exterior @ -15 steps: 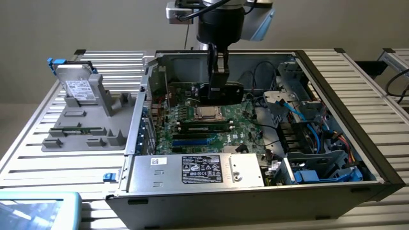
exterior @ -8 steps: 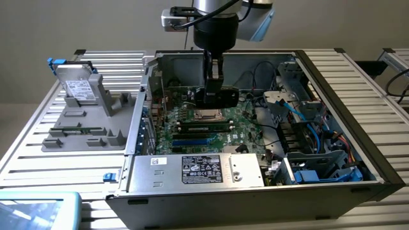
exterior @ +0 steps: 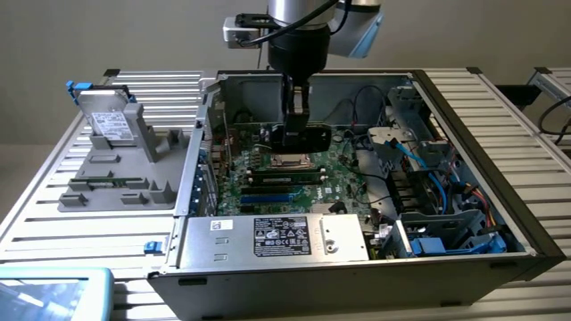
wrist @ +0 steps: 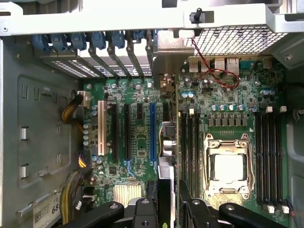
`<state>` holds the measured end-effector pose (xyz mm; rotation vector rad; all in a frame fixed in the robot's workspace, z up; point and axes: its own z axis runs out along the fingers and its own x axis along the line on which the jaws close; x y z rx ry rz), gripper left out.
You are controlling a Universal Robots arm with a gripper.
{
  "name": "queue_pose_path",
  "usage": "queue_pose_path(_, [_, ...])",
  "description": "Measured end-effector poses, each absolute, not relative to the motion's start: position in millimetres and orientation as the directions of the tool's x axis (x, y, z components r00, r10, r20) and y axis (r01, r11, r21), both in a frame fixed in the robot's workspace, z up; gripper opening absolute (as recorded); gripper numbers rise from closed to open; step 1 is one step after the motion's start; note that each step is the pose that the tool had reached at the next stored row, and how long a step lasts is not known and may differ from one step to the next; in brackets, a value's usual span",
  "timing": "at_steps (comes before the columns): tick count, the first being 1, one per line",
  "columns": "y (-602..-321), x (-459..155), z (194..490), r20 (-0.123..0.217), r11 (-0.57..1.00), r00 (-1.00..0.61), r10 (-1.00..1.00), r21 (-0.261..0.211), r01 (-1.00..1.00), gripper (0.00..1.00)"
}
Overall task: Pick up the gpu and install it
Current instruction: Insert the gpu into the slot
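The gpu (exterior: 301, 138), a small flat card with a black cooler on one face and a silver metal end bracket, hung upright inside the open grey metal computer case (exterior: 254, 93). It was clamped by the black gripper (exterior: 297, 110), whose jaws stood partly closed, one against each face of the card. In the wrist view the card (wrist: 166, 142) ran edge-on up from the gripper (wrist: 167, 211). It stood over the green motherboard (wrist: 137, 95), between the long blue expansion slot (wrist: 152, 133) and the square silver processor socket (wrist: 228, 164) (whether its lower edge touched any slot could not be told). At the exterior view's left, a silver hard drive with a white label (exterior: 111, 124) leaned in a grey moulded holder (exterior: 107, 184) on the ribbed metal surface (exterior: 53, 214), well apart from the case.
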<state>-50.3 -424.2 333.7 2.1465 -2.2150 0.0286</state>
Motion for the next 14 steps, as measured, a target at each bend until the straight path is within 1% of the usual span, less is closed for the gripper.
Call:
queue_pose_path(10, [-424.6, -63.0, 321.4, 0.053, 0.032, -0.031, -0.998, 0.025, -0.999, 0.28])
queue_pose_path(14, [-432.0, -63.1, 314.3, 0.048, 0.032, -0.031, -0.998, 0.024, -0.999, 0.28])
